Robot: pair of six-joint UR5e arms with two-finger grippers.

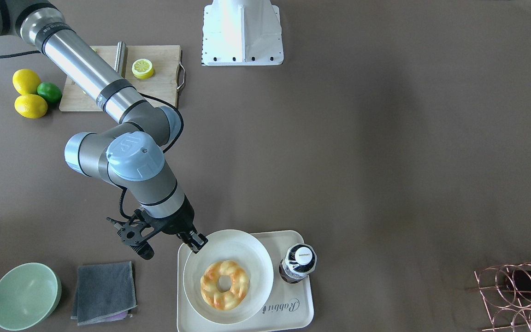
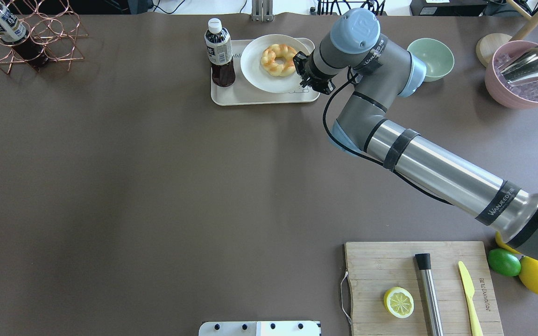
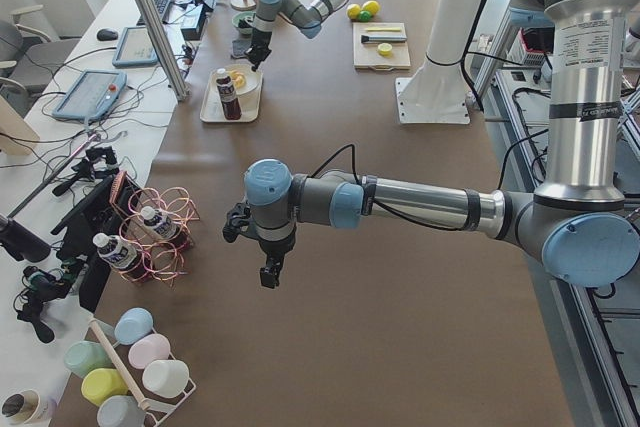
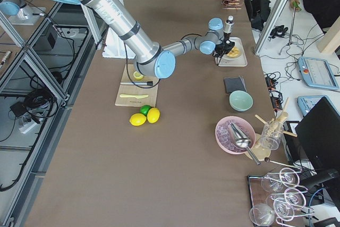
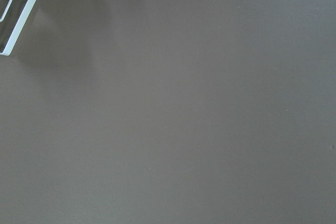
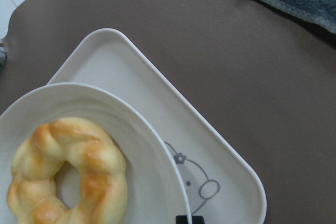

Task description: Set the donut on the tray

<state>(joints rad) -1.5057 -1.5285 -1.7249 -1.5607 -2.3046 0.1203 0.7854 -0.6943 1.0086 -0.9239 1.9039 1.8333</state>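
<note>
Donut (image 1: 224, 284) on plate (image 1: 234, 243), brown table (image 1: 385, 161)

The right gripper holds the plate (image 2: 252, 74) just above the tray (image 2: 245, 97), over its right part, with the donut (image 2: 278, 59) in the plate's middle. The bottle (image 2: 221, 53) stands on the tray's left part, just beside the plate. To the tray's right (sides as the robot sees them) lies the cloth (image 1: 104, 293), with the bowl (image 2: 430, 58) beyond it. The rack (image 2: 40, 42) stands well to the tray's left. The board (image 2: 390, 270) lies well apart from the tray, nearer the robot and rightward.
</note>
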